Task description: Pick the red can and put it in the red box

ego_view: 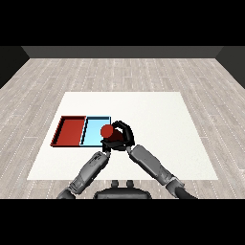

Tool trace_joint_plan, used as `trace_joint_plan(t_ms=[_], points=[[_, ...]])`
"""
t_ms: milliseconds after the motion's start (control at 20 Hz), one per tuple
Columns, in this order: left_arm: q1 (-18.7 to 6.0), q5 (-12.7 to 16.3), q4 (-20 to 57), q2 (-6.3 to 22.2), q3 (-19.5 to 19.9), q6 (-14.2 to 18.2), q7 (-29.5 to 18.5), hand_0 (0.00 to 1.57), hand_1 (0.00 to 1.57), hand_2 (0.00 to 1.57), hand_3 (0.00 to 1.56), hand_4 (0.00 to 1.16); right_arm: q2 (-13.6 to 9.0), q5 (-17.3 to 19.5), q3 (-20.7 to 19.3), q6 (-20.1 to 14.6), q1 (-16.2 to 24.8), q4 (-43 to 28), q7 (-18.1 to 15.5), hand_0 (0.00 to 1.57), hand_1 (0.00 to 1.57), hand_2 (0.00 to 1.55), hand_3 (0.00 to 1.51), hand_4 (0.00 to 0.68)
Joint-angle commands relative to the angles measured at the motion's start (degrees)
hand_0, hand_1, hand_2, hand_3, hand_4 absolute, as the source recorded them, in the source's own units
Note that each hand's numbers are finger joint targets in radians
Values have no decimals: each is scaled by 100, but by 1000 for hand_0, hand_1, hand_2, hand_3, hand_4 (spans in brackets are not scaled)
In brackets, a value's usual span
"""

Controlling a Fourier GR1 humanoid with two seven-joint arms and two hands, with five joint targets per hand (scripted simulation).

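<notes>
Step in hand: handover phase, by the look of it. The small red cylindrical can [106,130] is up in the robot's right hand [122,135], black fingers curled round it, so clamped on the can. Can sits at the right edge of the shallow light blue tray [91,130], approx. over its right rim; whether it's lifted clear of the white table [158,124] or resting on it, can't tell from this view.

Left hand [105,145] is just near of the can, below the right hand; mostly hidden, so can't tell its finger state.

The shallow red tray [69,130], dark-rimmed, lies left of the blue one, the two touching side by side. Nothing seen inside it.

Next move, as I judge it: left hand takes the can and right hand opens to let go of it, then shift the can further left, across the whole blue tray, until it's over the red floor, then lower & release. Needs enough height to pass both rims, and care not to let go early over blue. Left forearm is close by.
</notes>
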Motion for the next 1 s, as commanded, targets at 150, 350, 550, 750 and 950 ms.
trace_joint_plan(t_ms=[150,350,550,750,950], points=[[-230,-237,-280,-85,301,285,362,1571,1571,1527,1436,1080,46,-888,203,83,55,303,-821,1324,1324,1316,1254,123],[-201,-184,-61,-87,281,234,-8,1571,1571,1529,1455,1118,45,348,69,21,187,-133,245,0,0,0,0,0],[-325,-35,382,-87,471,-5,-232,1571,1571,1529,1455,1118,46,590,-68,281,385,-201,246,0,0,0,0,0],[50,-602,-295,-87,400,86,191,1571,1571,1567,1497,1135,47,694,-333,418,314,-287,373,0,0,0,0,0],[-227,-93,-12,-89,234,258,223,1571,1571,1571,1509,1145,-126,627,-636,535,553,-683,345,0,0,0,0,0]])
